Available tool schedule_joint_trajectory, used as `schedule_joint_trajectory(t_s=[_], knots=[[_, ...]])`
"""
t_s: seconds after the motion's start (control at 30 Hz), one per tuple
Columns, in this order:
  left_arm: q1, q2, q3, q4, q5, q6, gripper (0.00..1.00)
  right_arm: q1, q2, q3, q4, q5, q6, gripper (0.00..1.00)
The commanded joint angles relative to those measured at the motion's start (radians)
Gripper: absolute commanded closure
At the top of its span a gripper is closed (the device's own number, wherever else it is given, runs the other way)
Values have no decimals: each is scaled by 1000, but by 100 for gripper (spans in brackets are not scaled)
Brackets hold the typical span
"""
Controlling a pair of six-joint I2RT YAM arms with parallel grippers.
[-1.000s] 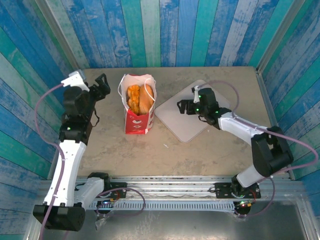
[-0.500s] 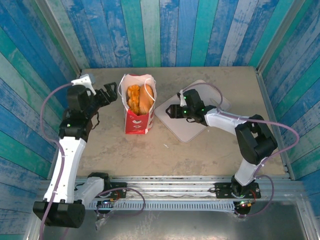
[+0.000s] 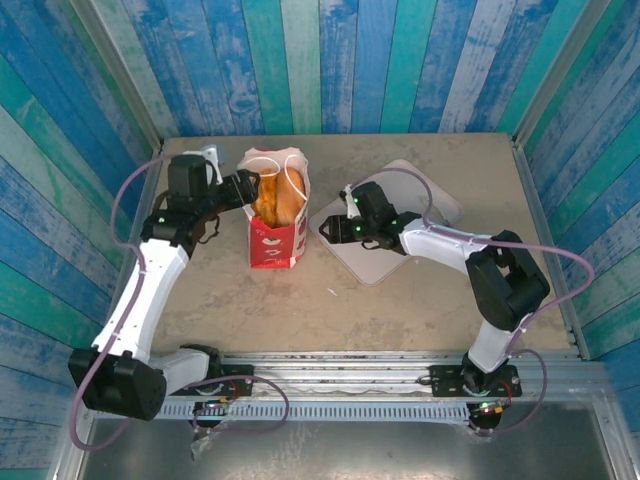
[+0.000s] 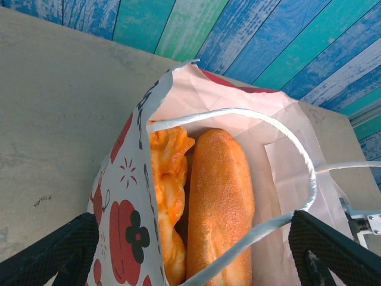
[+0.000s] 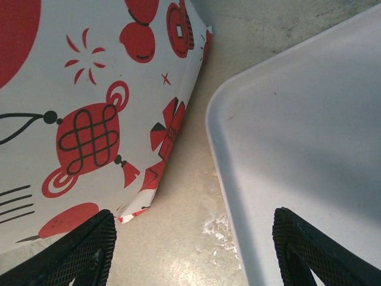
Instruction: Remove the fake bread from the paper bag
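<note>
From above, I see the glossy golden toy bread [image 3: 279, 196] all inside the upright red-and-white paper bag [image 3: 276, 240], with the left pincer [image 3: 251, 189] spread at its 10 o'clock. Left wrist: bun and braid ungrasped. Right wrist: right pincer [image 5: 190, 256] spread, empty, with the flat white tray [image 5: 309, 149] at 2 o'clock. I judge nothing is removed yet.

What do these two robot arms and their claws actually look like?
Both the left arm and right arm have white shells with chunky black joints, small green lights and a looping lilac cable. The left gripper and right gripper are black, with two finely textured fingers.
</note>
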Motion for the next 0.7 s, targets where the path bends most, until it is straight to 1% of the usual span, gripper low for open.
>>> schedule_joint_trajectory(t_s=[0.0,0.1,0.23,0.27,0.3,0.47,0.67], knots=[[-6,24,37,-15,6,7,14,14,8,26,-37,11,-14,29],[-6,16,48,-28,8,8,10,17,12,34,-43,11,-15,29],[-6,-15,74,-69,9,23,1,17,9,46,-52,17,-20,30],[-6,-22,84,-82,9,31,1,16,8,48,-53,18,-23,30],[-6,-30,91,-95,12,40,6,17,7,51,-55,19,-26,30],[-6,-81,123,-144,22,89,6,17,0,61,-65,21,-29,30],[-6,-107,149,-255,-48,109,6,17,-12,60,-67,27,-25,31]])
